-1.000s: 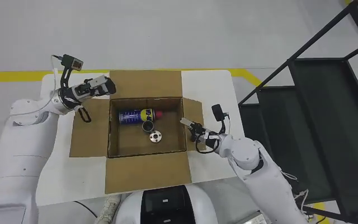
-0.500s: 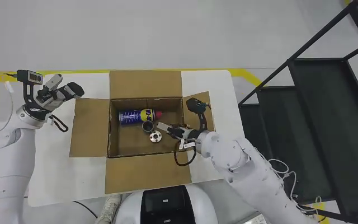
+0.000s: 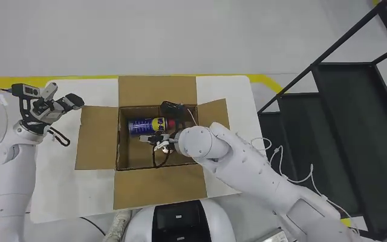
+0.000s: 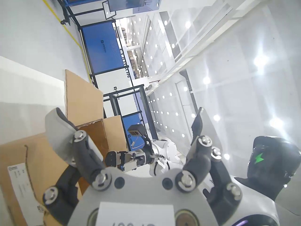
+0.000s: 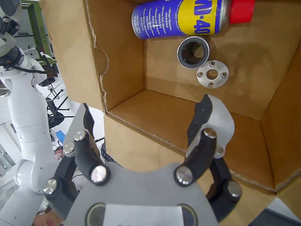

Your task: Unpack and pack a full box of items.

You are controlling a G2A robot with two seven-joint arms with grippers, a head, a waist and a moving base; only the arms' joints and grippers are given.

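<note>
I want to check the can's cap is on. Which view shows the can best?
Right wrist view: the can lies whole on the box floor, red cap on. The top view gives its blue side; the left wrist view, the box's flaps.

There is one cardboard box (image 5: 122,55), and inside it three things: one spray can (image 5: 181,12), one dark ring (image 5: 193,52) and one round metal flange (image 5: 212,74) with holes.
</note>
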